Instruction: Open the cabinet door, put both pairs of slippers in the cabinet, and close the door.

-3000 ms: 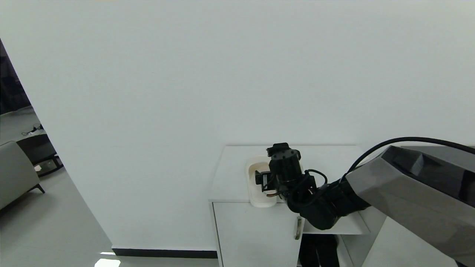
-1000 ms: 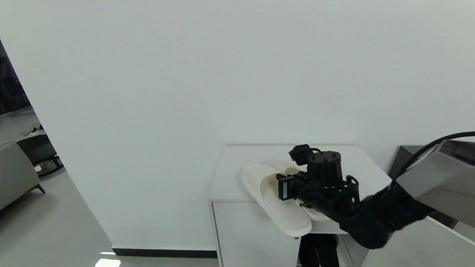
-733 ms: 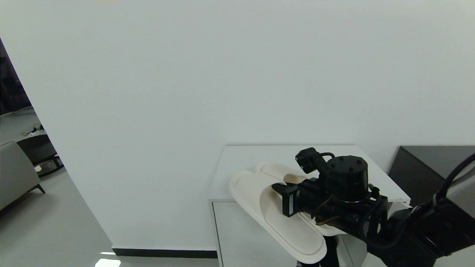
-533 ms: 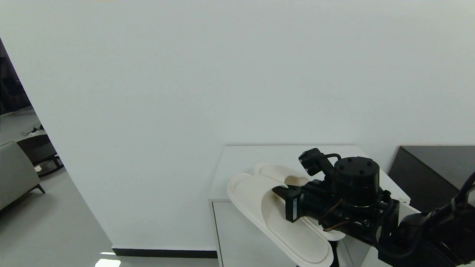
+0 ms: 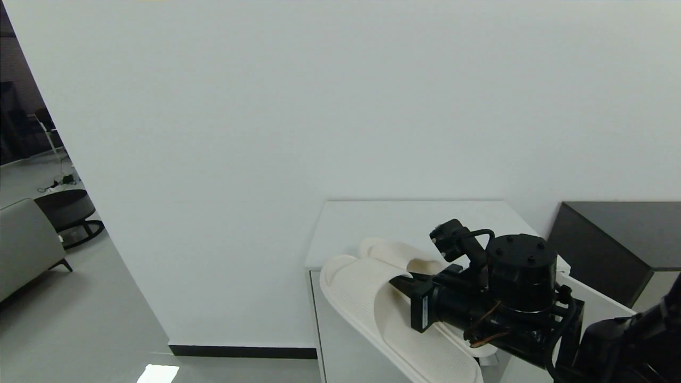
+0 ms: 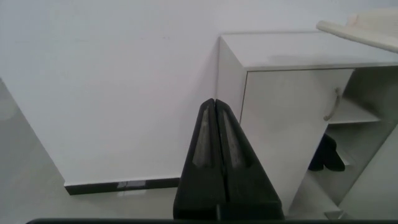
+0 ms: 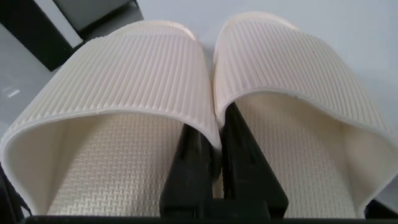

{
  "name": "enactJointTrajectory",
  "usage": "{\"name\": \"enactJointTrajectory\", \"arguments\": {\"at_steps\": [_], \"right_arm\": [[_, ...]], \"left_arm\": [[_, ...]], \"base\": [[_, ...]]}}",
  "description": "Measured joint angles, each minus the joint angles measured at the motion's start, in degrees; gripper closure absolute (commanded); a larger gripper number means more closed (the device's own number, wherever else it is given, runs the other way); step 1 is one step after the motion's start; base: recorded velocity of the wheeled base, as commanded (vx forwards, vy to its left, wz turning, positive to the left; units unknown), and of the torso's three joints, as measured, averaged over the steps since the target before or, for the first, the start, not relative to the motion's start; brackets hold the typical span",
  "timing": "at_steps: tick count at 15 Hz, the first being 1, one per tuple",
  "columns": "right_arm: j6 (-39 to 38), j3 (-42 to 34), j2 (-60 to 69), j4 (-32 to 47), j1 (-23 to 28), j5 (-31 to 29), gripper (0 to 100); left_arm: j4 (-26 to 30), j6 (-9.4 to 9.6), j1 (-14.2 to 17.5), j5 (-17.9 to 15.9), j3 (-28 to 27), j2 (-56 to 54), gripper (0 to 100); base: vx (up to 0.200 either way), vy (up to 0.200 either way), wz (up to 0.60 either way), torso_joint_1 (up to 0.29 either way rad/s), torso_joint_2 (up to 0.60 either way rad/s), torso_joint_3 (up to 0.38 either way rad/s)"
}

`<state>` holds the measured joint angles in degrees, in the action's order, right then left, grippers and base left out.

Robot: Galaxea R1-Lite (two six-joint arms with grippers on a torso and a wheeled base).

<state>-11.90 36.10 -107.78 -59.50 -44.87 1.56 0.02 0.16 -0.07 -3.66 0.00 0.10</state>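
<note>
Head view: a white cabinet (image 5: 404,223) stands against a plain white wall at about 5 o'clock. In front of it the right gripper (image 5: 410,283) holds a pair of cream slippers (image 5: 367,298) in the air. The slippers lie side by side, reaching from the cabinet's front edge down toward 5 o'clock. The fingers run in under the straps. A dark unit (image 5: 612,234) sits at 4 o'clock, just beside the cabinet. A grey sofa (image 5: 21,244) and a dark round table (image 5: 66,210) are at 9 o'clock, well apart from it.

Left wrist view: the left gripper (image 6: 214,137) has its two fingers pressed together with nothing between them, and it hangs away from the cabinet (image 6: 298,50). One cabinet door (image 6: 283,124) is closed, with a handle (image 6: 331,102) at its edge. Beside that door the cabinet is open, showing a shelf and a dark pair of footwear (image 6: 328,155) below it. A slipper tip (image 6: 367,28) juts out above the cabinet top.

Right wrist view: the right gripper (image 7: 212,155) has one finger inside each slipper (image 7: 149,81). The fingers are clamped on the two inner strap edges, pinching them together.
</note>
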Motion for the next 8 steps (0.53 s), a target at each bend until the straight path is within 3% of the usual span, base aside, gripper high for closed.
{"name": "enactJointTrajectory", "arguments": {"at_steps": [4,8], "right_arm": [[-0.28,-1.87,0.06,-0.17,-0.16,-0.06,100],[-3.38,-5.45,0.72,-1.54,-0.02,2.67,100]], "left_arm": [[-0.02,0.41,-0.02,-0.01,0.00,0.00,100],[-0.05,0.13,0.02,-0.13,0.00,0.00,100]], "base": [[-0.200,0.000,0.00,0.001,0.00,0.002],[0.000,0.000,0.00,0.000,0.00,0.000]]}}
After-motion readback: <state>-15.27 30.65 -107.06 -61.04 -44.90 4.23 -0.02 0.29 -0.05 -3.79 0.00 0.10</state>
